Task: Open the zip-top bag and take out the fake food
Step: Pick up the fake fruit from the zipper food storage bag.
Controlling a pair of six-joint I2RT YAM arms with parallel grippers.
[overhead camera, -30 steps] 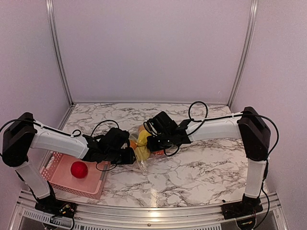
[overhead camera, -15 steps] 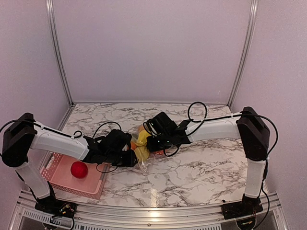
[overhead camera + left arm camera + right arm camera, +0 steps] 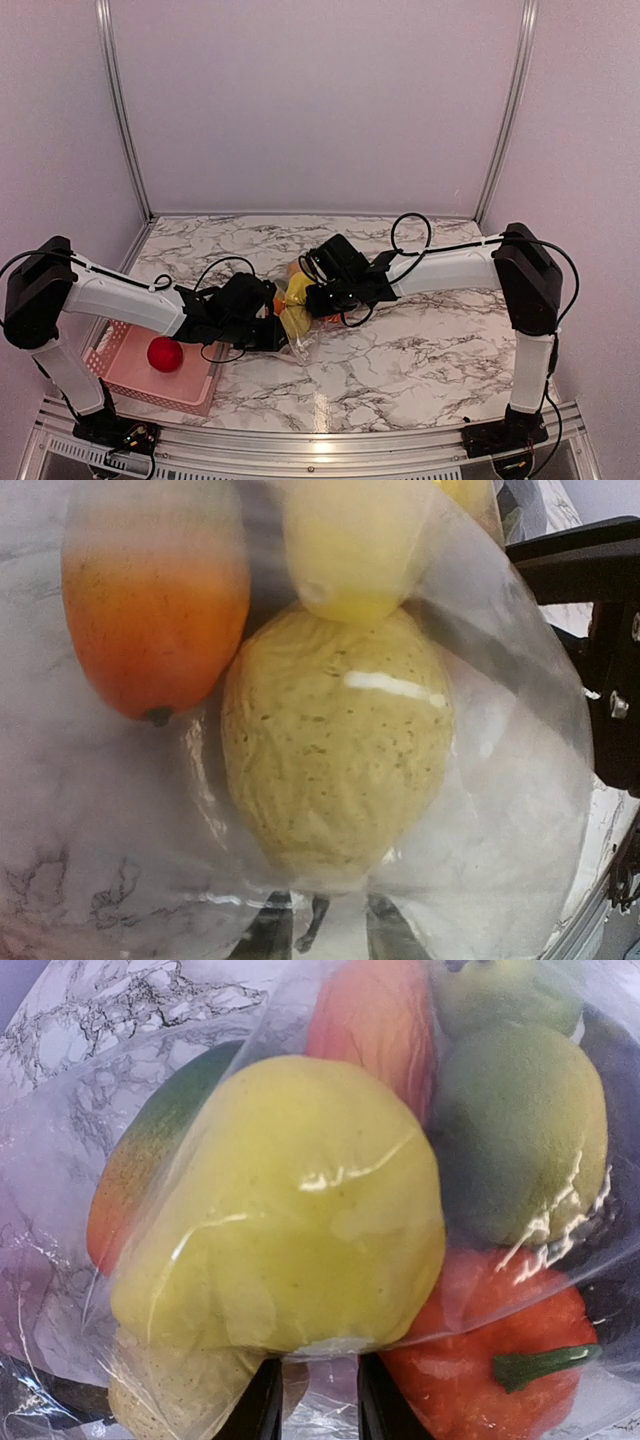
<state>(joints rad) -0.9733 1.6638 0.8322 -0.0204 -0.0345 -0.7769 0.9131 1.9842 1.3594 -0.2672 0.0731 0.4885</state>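
One bag [image 3: 60, 1290] with at least seven food pieces [image 3: 290, 1210] inside; one basket [image 3: 190, 392] holding one apple [image 3: 164, 354]; two claws, left [image 3: 272, 331] and right [image 3: 312, 300]; one table [image 3: 420, 350].

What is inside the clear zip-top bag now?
Through the zip-top bag show a yellow fruit, a green fruit, an orange pepper, a mango and a rough pale fruit. Anything behind them is covered.
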